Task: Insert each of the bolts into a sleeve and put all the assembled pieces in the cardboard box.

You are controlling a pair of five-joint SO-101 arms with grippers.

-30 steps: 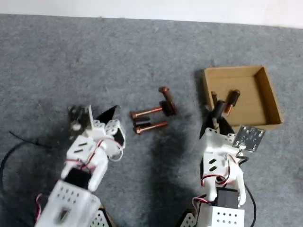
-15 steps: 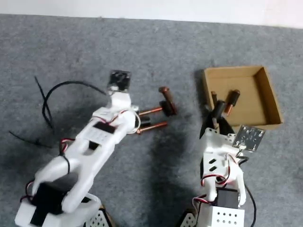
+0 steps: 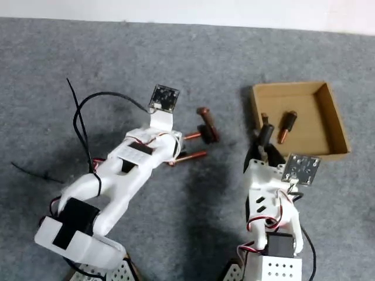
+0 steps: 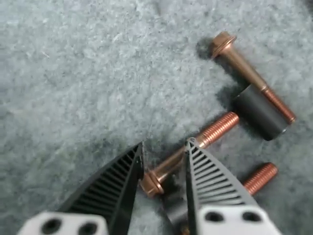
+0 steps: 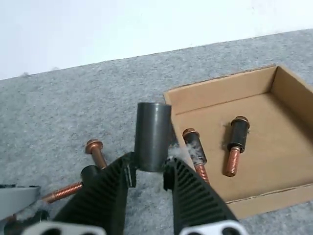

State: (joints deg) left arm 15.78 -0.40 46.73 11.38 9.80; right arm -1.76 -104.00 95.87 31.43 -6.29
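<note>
Three copper bolts lie mid-carpet. One bolt (image 3: 206, 124) lies against a loose dark sleeve (image 4: 259, 117). Two bare bolts (image 3: 190, 156) lie beside it. My left gripper (image 4: 165, 145) is open, its fingers straddling the head end of one bare bolt (image 4: 195, 147). Another bare bolt (image 4: 259, 176) lies just past it. My right gripper (image 5: 149, 164) is shut on an upright dark sleeve (image 5: 152, 136), held just outside the cardboard box (image 3: 337, 117) near its left wall. Two sleeved bolts (image 3: 287, 126) (image 5: 195, 154) lie inside the box.
A black cable (image 3: 79, 126) loops over the carpet behind the left arm (image 3: 135, 161), and a thin black tie (image 3: 29, 172) lies at the left. The white wall (image 5: 146, 29) bounds the far side. Bare carpet stretches between the bolts and the box.
The left arm swung out from the near left to the bolts and lowered its open gripper over one. The right arm shifted slightly, still holding the sleeve.
</note>
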